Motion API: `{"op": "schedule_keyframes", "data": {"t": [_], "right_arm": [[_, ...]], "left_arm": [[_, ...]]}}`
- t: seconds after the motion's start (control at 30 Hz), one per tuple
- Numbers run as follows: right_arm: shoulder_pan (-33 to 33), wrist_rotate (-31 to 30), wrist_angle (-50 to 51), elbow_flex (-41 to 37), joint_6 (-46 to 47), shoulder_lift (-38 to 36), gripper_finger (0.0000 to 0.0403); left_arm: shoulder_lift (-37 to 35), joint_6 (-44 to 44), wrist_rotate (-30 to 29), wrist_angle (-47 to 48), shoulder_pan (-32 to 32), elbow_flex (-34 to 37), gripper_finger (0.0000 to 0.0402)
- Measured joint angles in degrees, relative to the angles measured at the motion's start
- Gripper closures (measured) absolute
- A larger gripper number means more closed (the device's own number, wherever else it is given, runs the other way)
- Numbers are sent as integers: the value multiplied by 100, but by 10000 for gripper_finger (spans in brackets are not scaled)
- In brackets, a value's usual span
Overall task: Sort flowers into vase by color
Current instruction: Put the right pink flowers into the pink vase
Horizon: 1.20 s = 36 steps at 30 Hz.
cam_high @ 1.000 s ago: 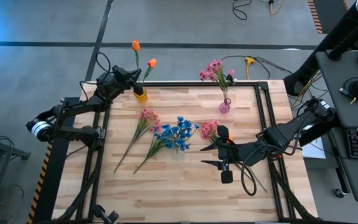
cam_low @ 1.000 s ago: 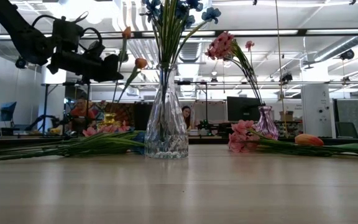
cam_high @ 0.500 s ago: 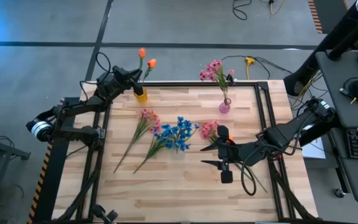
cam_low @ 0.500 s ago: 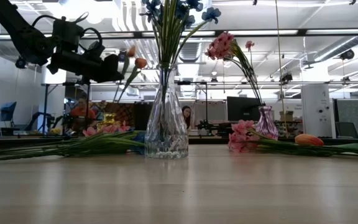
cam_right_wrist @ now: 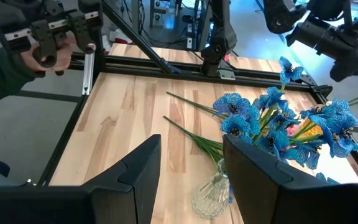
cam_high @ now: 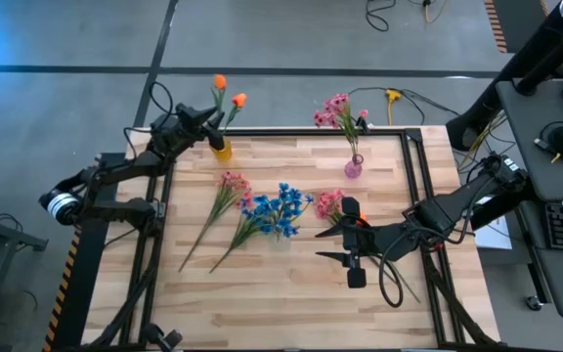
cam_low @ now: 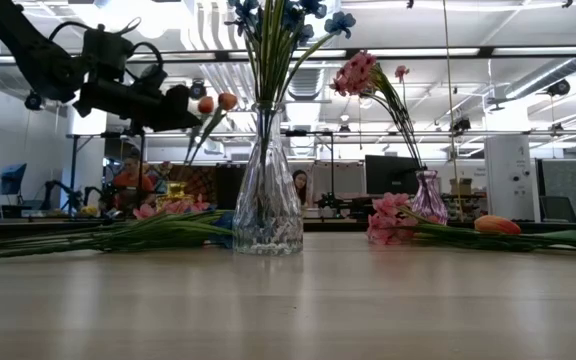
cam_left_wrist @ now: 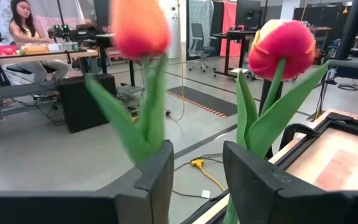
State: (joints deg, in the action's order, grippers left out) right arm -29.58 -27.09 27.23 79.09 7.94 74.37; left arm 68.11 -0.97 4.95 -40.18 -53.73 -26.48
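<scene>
While two orange tulips (cam_high: 227, 91) stand in the yellow vase (cam_high: 222, 150) at the desk's (cam_high: 291, 284) far left corner, a pink spray (cam_high: 226, 194) lies loose mid-desk; blue blossoms (cam_high: 277, 210) and a second pink bunch (cam_high: 329, 205) sit nearby, sorting seemingly half done. Left tool (cam_high: 206, 124), fingers parted and empty, has released its tulip since a second ago. Right tool (cam_high: 350, 240) waits with fingers apart near the blue blossoms.
</scene>
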Motion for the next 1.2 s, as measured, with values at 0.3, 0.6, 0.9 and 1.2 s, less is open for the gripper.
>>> {"op": "schedule_keyframes", "data": {"t": [0.3, 0.6, 0.9, 1.2], "right_arm": [[0, 2, 50, 0, 232, 0, 236], [114, -6, 997, -1, 1371, 0, 236], [50, 11, 2353, -2, 2983, 0, 236], [-18, 165, 3534, -45, 4367, -2, 236]], "left_arm": [[-938, 268, 82, 1081, 45, 0, 256], [-2068, 659, 1322, 2035, 699, 0, 255], [-2897, 800, 1241, 2195, 2173, 0, 255], [-3082, 977, 449, 2673, 3715, 0, 255]]}}
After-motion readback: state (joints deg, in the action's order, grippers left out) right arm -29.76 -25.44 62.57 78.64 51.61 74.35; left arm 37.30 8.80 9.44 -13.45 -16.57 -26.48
